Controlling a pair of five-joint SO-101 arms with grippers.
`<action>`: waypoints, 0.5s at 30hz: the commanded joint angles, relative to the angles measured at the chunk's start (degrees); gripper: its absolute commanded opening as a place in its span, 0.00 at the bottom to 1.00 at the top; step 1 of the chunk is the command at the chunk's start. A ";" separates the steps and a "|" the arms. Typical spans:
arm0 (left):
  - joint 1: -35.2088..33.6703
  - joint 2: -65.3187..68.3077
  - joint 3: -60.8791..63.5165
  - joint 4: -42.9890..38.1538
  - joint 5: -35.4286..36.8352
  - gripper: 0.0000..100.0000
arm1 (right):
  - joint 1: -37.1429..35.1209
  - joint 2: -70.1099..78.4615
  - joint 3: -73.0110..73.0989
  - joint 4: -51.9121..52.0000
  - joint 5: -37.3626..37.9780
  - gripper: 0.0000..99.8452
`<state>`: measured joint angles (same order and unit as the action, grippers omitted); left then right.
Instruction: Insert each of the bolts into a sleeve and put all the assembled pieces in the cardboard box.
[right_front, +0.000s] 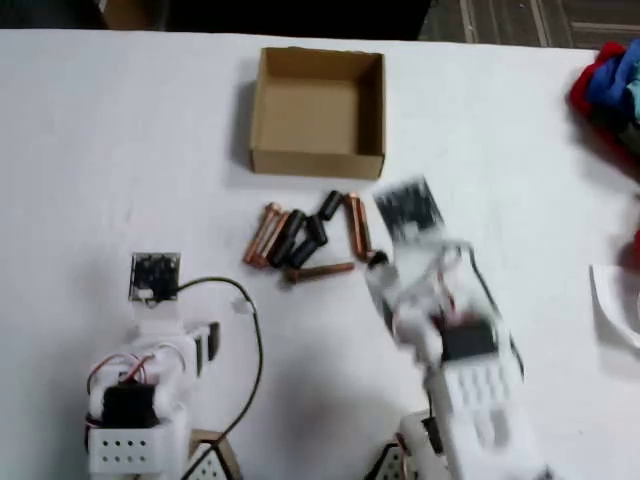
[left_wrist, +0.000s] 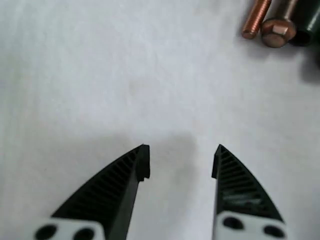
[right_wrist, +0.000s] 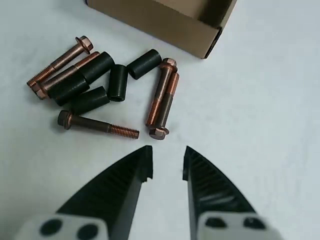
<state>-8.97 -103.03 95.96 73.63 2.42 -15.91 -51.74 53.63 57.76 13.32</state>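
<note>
1. Bolts (right_wrist: 97, 124) untouched: the left gripper (left_wrist: 180, 162), spread and empty, sits farthest from the cardboard box (right_front: 316, 163).
2. Right gripper (right_wrist: 167, 162), spread and empty, hovers nearer that box, beside the pile.
3. Pile, mixed with black sleeves (right_wrist: 118, 81), lies just before the box.

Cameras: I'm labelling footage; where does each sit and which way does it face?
High view: above the table, looking down on cardboard box, bolts, sleeves; both arms show.
Left wrist view: on the left wrist, facing mostly bare table past the open left gripper.
Right wrist view: on the right wrist, facing bolts and sleeves past the open right gripper.
Shared: high and right wrist views show the box.
</note>
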 joint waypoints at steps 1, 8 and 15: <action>0.35 0.18 1.19 -0.97 -0.62 0.22 | -0.40 27.21 -23.74 9.19 0.00 0.11; 0.35 0.18 1.19 -0.97 -0.62 0.22 | -0.31 50.33 -47.91 24.92 0.09 0.11; 0.35 0.18 1.19 -0.97 -0.62 0.22 | -4.53 67.30 -64.26 29.41 0.09 0.17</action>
<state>-8.97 -103.03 95.96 73.63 2.42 -18.73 10.68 -2.64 86.33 13.41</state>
